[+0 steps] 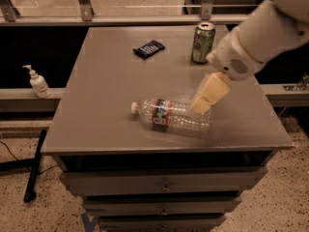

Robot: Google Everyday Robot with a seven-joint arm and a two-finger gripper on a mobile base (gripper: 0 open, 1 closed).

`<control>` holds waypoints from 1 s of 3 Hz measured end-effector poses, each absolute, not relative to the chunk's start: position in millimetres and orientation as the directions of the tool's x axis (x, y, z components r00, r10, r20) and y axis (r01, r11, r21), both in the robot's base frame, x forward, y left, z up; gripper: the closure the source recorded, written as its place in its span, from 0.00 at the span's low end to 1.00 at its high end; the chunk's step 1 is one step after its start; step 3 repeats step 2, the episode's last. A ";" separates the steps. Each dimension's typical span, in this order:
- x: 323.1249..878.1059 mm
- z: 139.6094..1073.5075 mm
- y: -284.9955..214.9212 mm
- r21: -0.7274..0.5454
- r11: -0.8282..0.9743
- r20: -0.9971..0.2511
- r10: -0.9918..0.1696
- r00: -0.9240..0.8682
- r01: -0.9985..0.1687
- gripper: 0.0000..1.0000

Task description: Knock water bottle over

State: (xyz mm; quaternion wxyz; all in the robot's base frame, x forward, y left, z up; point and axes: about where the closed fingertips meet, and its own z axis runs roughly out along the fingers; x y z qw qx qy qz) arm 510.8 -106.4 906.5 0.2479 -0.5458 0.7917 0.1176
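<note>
The water bottle [170, 115] lies on its side on the grey table top [111, 91], white cap pointing left, red, white and blue label band near its middle. My gripper [201, 107] hangs from the white arm coming in from the upper right. Its cream fingers [208, 94] slant down to the left and end just above the bottle's right half.
A green soda can [203, 42] stands upright at the table's back right, close behind the arm. A dark blue packet [148, 48] lies at the back centre. A small white pump bottle [37, 82] stands on a ledge left of the table. Drawers sit below the top.
</note>
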 end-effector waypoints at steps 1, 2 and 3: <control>505.5 920.1 -146.7 -0.136 0.459 -0.662 -0.701 -0.264 -0.878 0.00; 506.1 908.7 -184.2 -0.161 0.546 -0.772 -0.589 -0.240 -0.822 0.00; 506.1 908.7 -184.2 -0.161 0.546 -0.772 -0.589 -0.240 -0.822 0.00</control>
